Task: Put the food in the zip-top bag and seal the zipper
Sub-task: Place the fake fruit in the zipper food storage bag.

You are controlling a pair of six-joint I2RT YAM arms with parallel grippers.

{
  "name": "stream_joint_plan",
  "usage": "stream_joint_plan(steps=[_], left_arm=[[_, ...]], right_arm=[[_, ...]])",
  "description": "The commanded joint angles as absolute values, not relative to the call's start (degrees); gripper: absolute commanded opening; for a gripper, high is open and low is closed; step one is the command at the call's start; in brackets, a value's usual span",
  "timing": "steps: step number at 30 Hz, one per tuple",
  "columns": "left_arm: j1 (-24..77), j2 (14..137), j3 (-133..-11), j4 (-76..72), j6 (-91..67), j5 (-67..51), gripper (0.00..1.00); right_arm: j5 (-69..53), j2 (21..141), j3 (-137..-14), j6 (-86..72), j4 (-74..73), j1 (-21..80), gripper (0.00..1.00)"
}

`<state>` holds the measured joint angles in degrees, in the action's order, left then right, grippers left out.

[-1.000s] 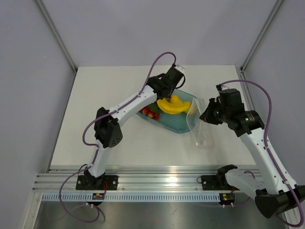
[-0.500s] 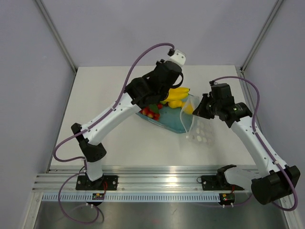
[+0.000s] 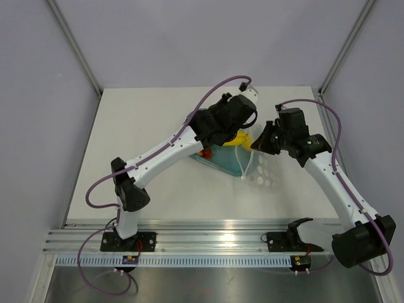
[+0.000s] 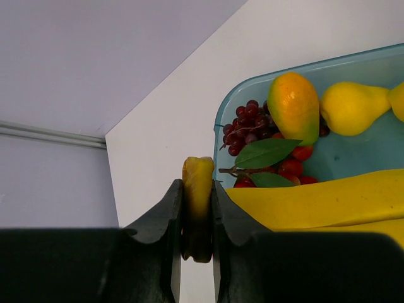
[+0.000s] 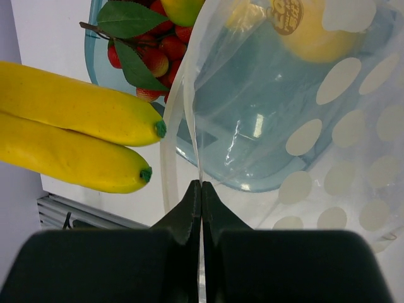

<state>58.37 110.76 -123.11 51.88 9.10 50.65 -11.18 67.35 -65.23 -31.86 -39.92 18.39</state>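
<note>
My left gripper (image 4: pixel 197 187) is shut on the stem of the yellow banana bunch (image 4: pixel 315 202), held over the teal tray (image 4: pixel 218 126). From above, the left gripper (image 3: pixel 240 130) hides most of the bananas (image 3: pixel 237 139). A pear (image 4: pixel 350 107), an orange-green fruit (image 4: pixel 293 107), dark grapes (image 4: pixel 245 120) and red lychees (image 4: pixel 291 169) with leaves lie in the tray. My right gripper (image 5: pixel 201 184) is shut on the mouth edge of the dotted clear zip-top bag (image 5: pixel 328 126), holding it up beside the banana tips (image 5: pixel 151 129). The pale zipper strip (image 5: pixel 166 158) curves by the jaws. The bag (image 3: pixel 264 175) rests right of the tray.
The tray (image 3: pixel 218 159) sits at the table's middle, partly behind the bag. A round yellow fruit shows through the bag film. Grey walls stand on both sides, and a metal rail (image 3: pixel 208 240) runs along the near edge.
The left gripper has lifted the banana bunch out of the tray. The right gripper has pulled the bag's edge leftward.
</note>
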Motion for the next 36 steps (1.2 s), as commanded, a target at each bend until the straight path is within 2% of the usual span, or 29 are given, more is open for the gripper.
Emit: stream_joint_plan(steps=[1, 32, 36], left_arm=[[58.8, 109.95, -122.87, 51.33, 10.55, 48.61, 0.0], [60.64, 114.0, -124.8, 50.1, 8.7, 49.66, 0.0], [60.56, 114.26, -126.12, 50.8, 6.77, 46.95, 0.0]], right_arm=[[-13.97, 68.38, -67.67, -32.96, -36.13, 18.72, 0.0], [-16.79, 72.33, -67.06, -38.32, -28.04, 26.28, 0.0], [-17.66, 72.33, -66.54, -38.93, -26.81, 26.45, 0.0]])
